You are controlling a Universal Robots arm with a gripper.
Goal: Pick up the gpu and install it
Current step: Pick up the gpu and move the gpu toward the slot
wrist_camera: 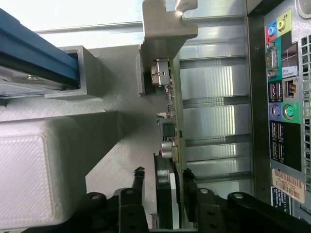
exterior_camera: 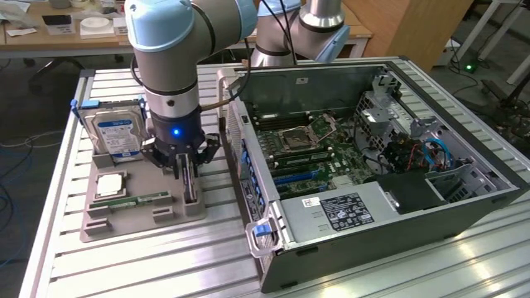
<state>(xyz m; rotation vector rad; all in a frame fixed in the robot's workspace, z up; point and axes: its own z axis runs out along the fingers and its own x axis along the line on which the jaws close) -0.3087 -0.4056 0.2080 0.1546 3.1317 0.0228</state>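
1. Straddling the gpu (exterior_camera: 190, 188), the gripper (exterior_camera: 186, 167) sits part-open, not clamped, a gap showing on one side.
2. The gpu stands on edge in the tray (exterior_camera: 136, 214), just beside the case (exterior_camera: 373, 211).

Table: ribbed silvery aluminium table (exterior_camera: 133, 267), brushed metal, catching glare at the lower right of the exterior view.
Tray: grey moulded plastic tray (exterior_camera: 124, 226), matt, and up close a fine ridged grain.
Gpu: thin black rectangular gpu (exterior_camera: 190, 183), dull dark face, bare satin-silver metal bracket.
Hard drive: silver metal hard drive (exterior_camera: 116, 133), glossy blue-white paper label.
Case: dark grey sheet-metal computer case (exterior_camera: 414, 242), matt paint outside, bare metal inside.
Arm: robot arm (exterior_camera: 170, 68), smooth silver metal, glossy pale-blue plastic caps.
Gripper: black gripper (exterior_camera: 184, 162), matt.
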